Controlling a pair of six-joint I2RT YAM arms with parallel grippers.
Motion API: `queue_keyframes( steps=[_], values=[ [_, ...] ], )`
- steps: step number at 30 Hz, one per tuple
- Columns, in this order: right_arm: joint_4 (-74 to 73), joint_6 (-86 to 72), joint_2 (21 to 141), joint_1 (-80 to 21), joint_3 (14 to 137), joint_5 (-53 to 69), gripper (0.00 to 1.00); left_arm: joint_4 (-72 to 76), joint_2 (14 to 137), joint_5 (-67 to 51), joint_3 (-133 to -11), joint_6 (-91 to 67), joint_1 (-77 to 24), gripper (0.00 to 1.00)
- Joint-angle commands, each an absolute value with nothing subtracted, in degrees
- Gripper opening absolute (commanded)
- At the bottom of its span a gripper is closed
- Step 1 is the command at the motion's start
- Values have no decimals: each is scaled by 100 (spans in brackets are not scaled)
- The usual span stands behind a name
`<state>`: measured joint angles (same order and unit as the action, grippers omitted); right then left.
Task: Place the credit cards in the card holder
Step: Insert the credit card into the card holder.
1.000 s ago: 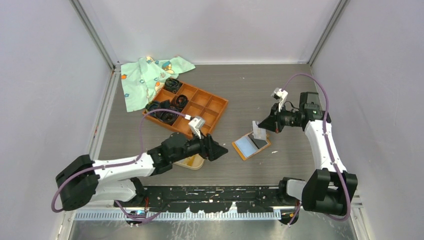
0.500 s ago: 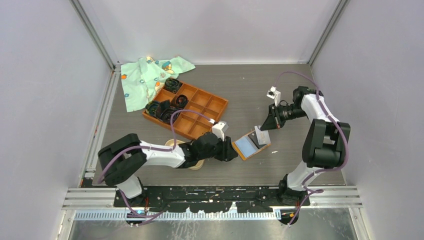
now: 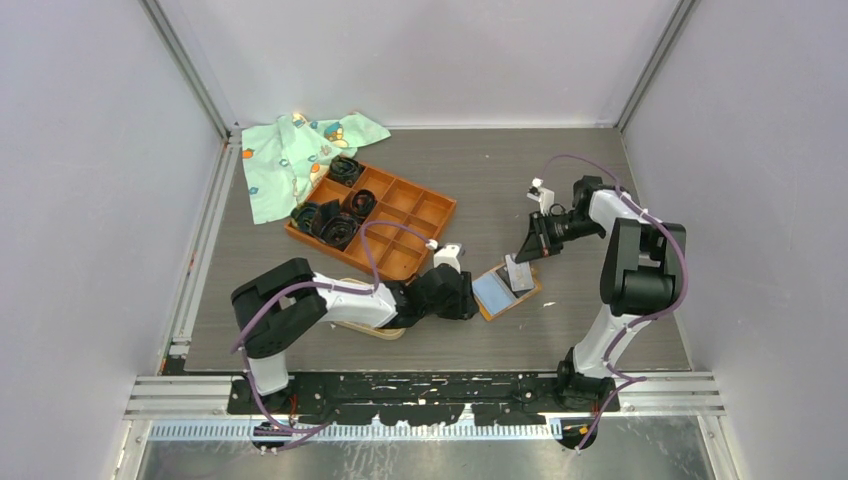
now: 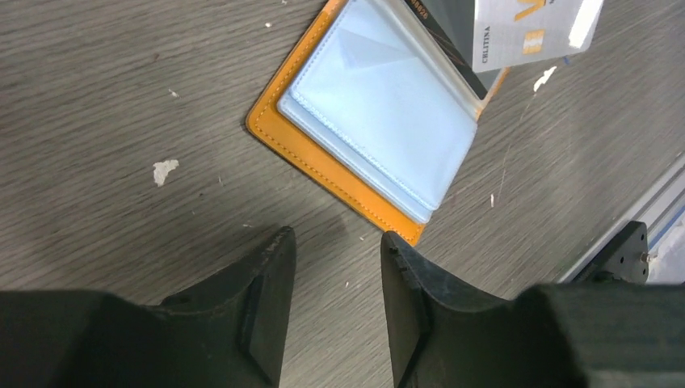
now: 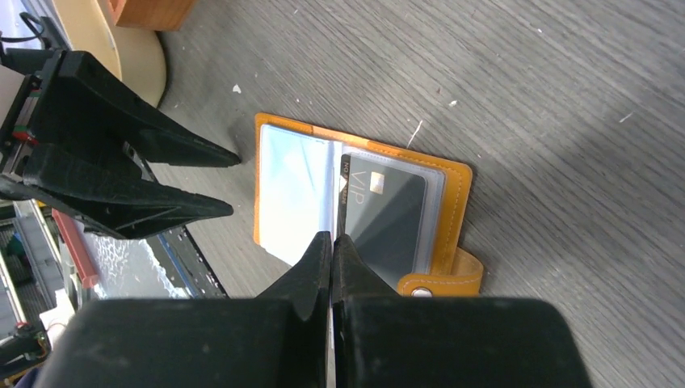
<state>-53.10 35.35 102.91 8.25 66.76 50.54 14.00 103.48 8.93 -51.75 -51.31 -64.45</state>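
An orange wallet (image 3: 491,291) lies open on the table, its pale blue sleeves (image 4: 380,105) facing up. One dark credit card (image 5: 388,218) sits in a clear sleeve. My right gripper (image 5: 333,236) is shut on a silver credit card (image 4: 529,32), held on edge over the wallet (image 5: 283,194). My left gripper (image 4: 338,238) stands open and empty just short of the wallet's near corner. A beige oval tray lies mostly hidden under my left arm; its rim (image 5: 121,44) shows in the right wrist view.
An orange grid tray (image 3: 400,212) with black coiled bands (image 3: 330,222) stands behind the left arm. A green patterned cloth (image 3: 290,155) lies at the back left. Small white specks (image 4: 164,170) dot the table. Enclosure walls close in both sides.
My left arm has reached right until its gripper sits beside the wallet, and its jaws have narrowed. The right gripper has come down closer to the wallet with the card.
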Motion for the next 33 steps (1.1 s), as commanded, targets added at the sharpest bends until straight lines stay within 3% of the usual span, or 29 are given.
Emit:
queue_keyframes(
  steps=[1,20,33],
  values=[
    [-4890,3123,10340,675,6599,4942,1,1111,10507,1085,-5545,-5299,-6465,45],
    [-4886,2431,10889,439,6577,5423,1,1136,10547,941,-5571,-5264,-6190,45],
    [-4045,1537,10302,614,6017,5301,1,888,10469,943,-5598,-5091,-6164,40]
  ],
)
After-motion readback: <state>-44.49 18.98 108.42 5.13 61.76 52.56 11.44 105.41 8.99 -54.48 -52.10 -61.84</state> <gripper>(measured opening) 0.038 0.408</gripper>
